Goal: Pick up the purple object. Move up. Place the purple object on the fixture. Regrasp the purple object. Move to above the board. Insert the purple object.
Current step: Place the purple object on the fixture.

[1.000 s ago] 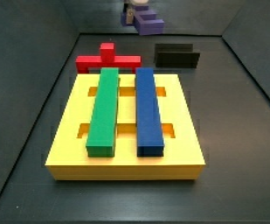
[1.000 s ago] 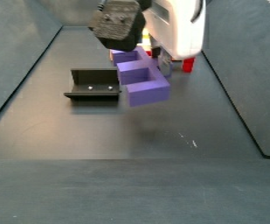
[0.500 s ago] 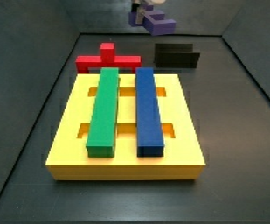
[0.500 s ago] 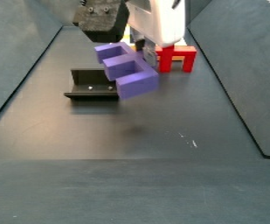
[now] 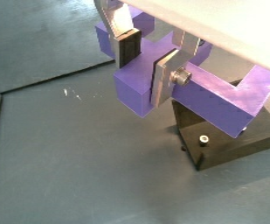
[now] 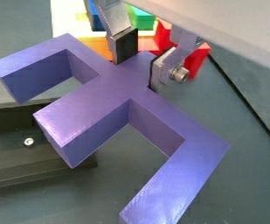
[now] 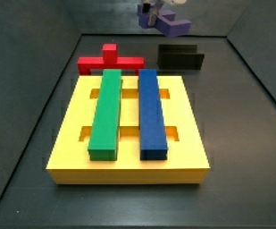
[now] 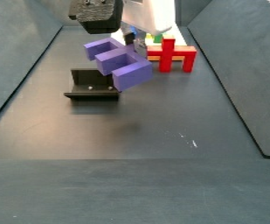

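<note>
Aloft, tool clamped on purple object, apparently above fixture, wrist-only pads.

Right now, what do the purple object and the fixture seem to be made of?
The purple object, held above the floor in the end effector, looks like plastic, possibly printed: flat uniform color, slight sheen. The fixture looks like dark metal or hard plastic: thin black walls with a screw; I cannot say which.
</note>
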